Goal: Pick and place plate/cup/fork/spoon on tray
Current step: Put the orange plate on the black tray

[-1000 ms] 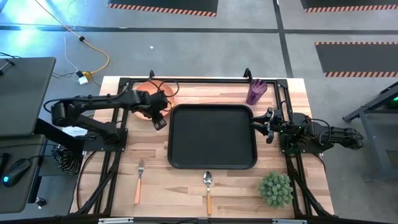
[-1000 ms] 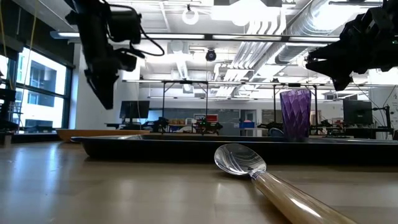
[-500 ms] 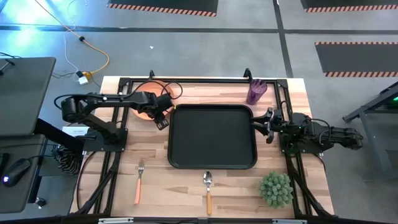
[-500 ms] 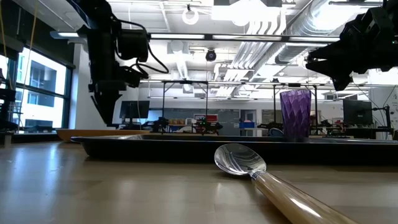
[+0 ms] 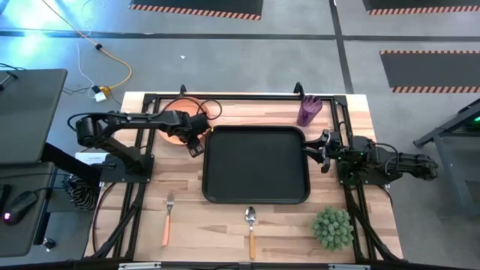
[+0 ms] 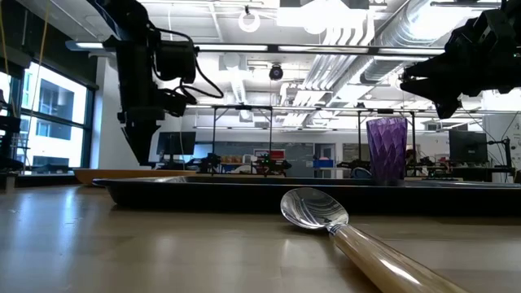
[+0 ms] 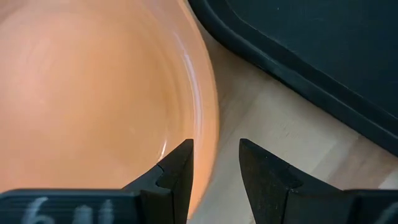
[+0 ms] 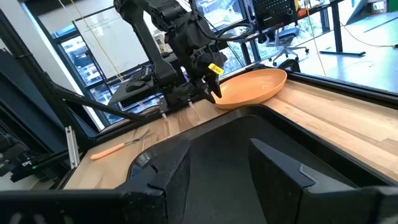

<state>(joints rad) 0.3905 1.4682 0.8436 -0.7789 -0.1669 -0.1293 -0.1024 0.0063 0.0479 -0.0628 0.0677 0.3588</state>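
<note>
The orange plate (image 5: 178, 120) rests on the table at the far left, beside the black tray (image 5: 255, 165). My left gripper (image 5: 196, 145) points down over the plate's rim nearest the tray. It is open in the left wrist view (image 7: 216, 168), one finger (image 7: 177, 168) over the plate's inside and one (image 7: 264, 177) outside, with the rim (image 7: 208, 134) between them. The purple cup (image 5: 308, 110) stands upright at the far right. The fork (image 5: 169, 217) and spoon (image 5: 251, 223) lie near the front edge. My right gripper (image 5: 321, 150) is open and empty at the tray's right edge.
A small green plant (image 5: 332, 227) stands at the front right corner. The black frame rails (image 5: 225, 96) run along the table's far edge and sides. The tray's bare floor (image 8: 249, 130) lies between the two grippers.
My left gripper has gone down toward the plate's rim and a little toward the tray, and now stands lower over the rim. The plate has stayed where it was.
</note>
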